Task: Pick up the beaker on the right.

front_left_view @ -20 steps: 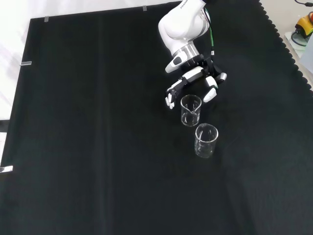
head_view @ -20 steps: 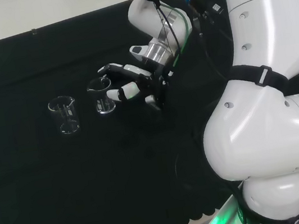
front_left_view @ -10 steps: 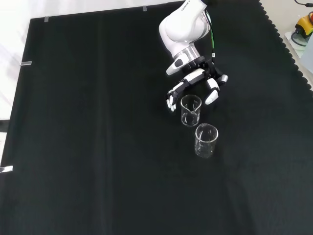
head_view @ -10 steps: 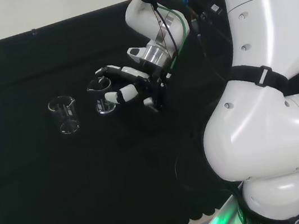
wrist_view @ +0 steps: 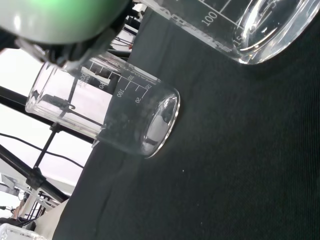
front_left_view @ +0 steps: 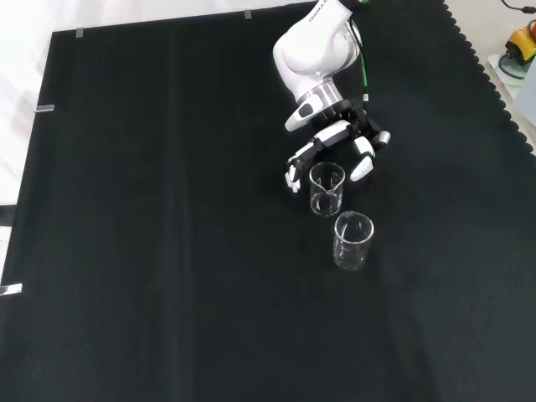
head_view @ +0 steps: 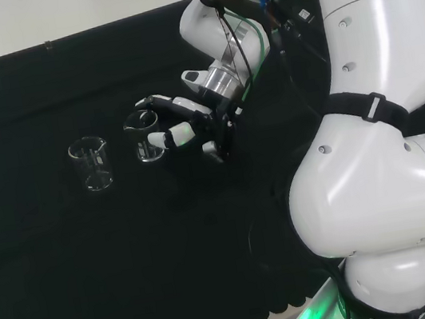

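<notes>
Two clear glass beakers stand upright on the black cloth. In the head view the right beaker (head_view: 145, 139) is just left of my hand (head_view: 205, 122), and the left beaker (head_view: 93, 164) stands apart. My hand is open, with a finger (head_view: 153, 102) behind the right beaker and the thumb (head_view: 170, 137) in front of it. From the front, that beaker (front_left_view: 327, 188) sits below my hand (front_left_view: 342, 134), between a finger (front_left_view: 295, 170) and the thumb (front_left_view: 362, 163); the other beaker (front_left_view: 353, 240) is nearer the camera. The wrist view shows one beaker (wrist_view: 235, 27) very close and the other beaker (wrist_view: 107, 112) beyond.
The arm's white links (head_view: 379, 141) rise at the right of the head view. Black cloth (front_left_view: 167, 251) stretches bare to the left in the front view, with its scalloped edge (front_left_view: 502, 92) at the right.
My hand has moved a little closer to the right beaker, so that finger and thumb reach further along its sides. Both beakers stand where they were.
</notes>
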`<state>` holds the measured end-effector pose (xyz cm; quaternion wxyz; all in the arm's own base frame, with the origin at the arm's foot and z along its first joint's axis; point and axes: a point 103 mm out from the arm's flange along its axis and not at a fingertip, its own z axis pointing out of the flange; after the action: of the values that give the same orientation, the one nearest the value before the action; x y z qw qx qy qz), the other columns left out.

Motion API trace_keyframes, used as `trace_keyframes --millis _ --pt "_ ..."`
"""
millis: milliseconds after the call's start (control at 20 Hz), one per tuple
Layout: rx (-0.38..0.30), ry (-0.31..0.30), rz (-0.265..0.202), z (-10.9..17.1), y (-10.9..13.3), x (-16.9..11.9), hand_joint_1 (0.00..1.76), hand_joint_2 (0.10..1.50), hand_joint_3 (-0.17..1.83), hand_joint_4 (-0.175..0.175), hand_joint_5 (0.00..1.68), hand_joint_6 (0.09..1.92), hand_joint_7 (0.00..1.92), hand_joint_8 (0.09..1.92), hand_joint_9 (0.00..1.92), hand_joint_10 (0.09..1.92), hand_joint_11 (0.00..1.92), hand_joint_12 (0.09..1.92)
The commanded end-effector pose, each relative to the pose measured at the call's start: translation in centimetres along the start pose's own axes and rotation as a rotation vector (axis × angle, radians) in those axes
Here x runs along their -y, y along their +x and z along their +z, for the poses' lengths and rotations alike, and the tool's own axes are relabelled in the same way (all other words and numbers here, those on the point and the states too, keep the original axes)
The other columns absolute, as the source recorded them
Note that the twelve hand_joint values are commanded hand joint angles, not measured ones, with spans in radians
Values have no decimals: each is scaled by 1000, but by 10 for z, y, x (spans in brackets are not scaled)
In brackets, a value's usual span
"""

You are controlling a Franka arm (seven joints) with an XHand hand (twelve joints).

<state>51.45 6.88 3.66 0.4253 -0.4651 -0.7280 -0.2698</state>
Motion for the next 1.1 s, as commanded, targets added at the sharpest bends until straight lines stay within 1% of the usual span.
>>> trace_keyframes --millis 50,200,650,850,1100 --pt "10 29 -14 1 3 -5 919 336 1179 -43 155 605 282 846 409 652 0 1160" --pt "14 64 -19 0 4 -8 922 335 1179 -40 172 609 300 841 421 650 0 1177" --pt "37 115 -35 -2 5 -11 928 334 1179 -37 210 630 349 832 446 644 0 1201" --pt "43 116 -32 -1 4 -10 930 334 1179 -36 210 634 356 829 447 641 0 1207" --pt "37 93 -22 -1 1 -10 933 333 1177 -36 218 642 366 825 450 638 0 1212"
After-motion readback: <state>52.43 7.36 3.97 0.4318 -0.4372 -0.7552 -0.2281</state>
